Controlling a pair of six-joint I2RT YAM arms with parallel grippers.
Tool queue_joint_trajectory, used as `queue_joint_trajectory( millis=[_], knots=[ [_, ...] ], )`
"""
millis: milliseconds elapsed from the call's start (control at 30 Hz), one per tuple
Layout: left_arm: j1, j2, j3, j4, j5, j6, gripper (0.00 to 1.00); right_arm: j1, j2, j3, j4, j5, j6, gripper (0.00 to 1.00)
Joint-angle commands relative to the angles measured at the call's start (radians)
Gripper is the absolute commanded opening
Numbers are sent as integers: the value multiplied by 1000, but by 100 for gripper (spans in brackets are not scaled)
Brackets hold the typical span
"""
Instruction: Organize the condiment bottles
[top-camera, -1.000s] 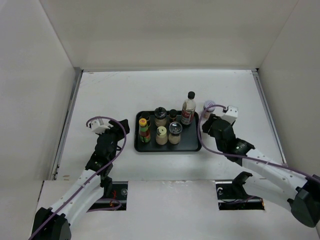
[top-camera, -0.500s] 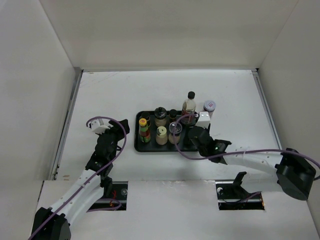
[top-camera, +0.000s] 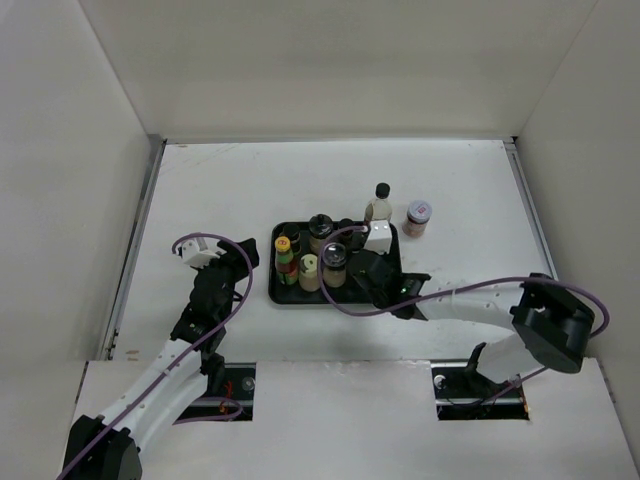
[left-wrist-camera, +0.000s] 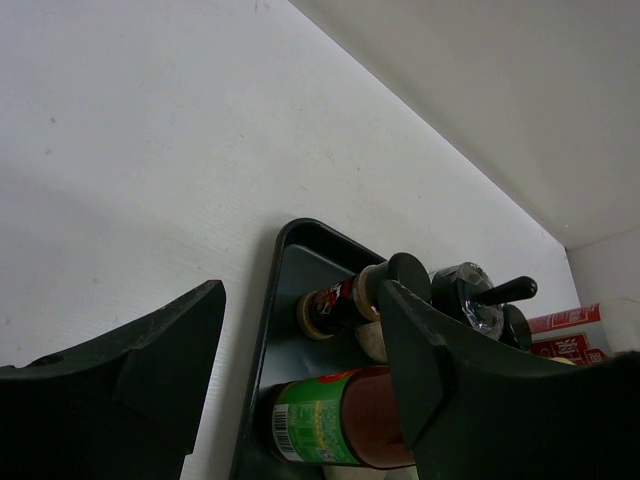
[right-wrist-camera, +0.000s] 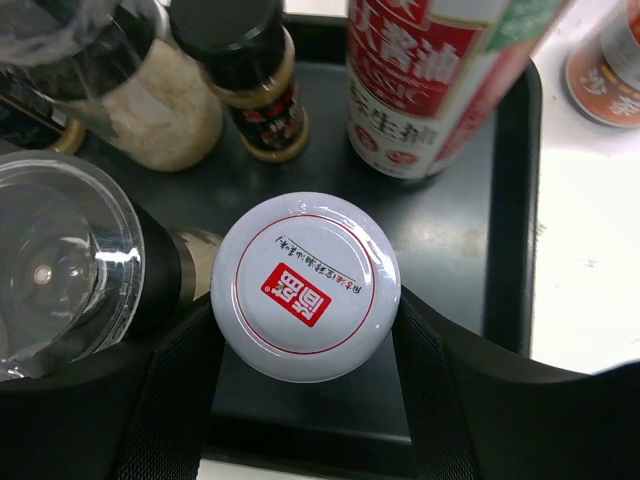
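Right arm stretched left, low over tray (right-wrist-camera: 512, 200); right gripper (top-camera: 368, 266) clamps white-lidded jar (right-wrist-camera: 305, 287); left gripper (left-wrist-camera: 300, 310) agape toward bench's left edge

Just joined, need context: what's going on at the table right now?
The right gripper is shut on a white-lidded jar over the black tray, next to the other bottles standing there. One more jar stands on the table just right of the tray. The left gripper is open by the tray's left edge, holding nothing.
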Motion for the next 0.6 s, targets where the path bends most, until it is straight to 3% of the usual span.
queue_joint_trajectory(
  millis=[0,100,233,367,500,567],
  knots=[
    [-5,-4,-8,51,-9,13,61,14,31,85,132,27,28,49],
    [-2,-12,-8,46,-10,15,61,19,68,106,145,27,20,53],
    [5,-19,-9,45,-7,16,61,32,56,105,135,46,14,75],
    [1,-9,-8,48,-9,16,61,34,-22,76,114,64,5,82],
    [1,-5,-8,49,-10,16,61,34,-138,54,59,69,-1,85],
    [4,-10,-9,49,-10,16,61,29,-213,36,33,70,-6,81]
  ],
)
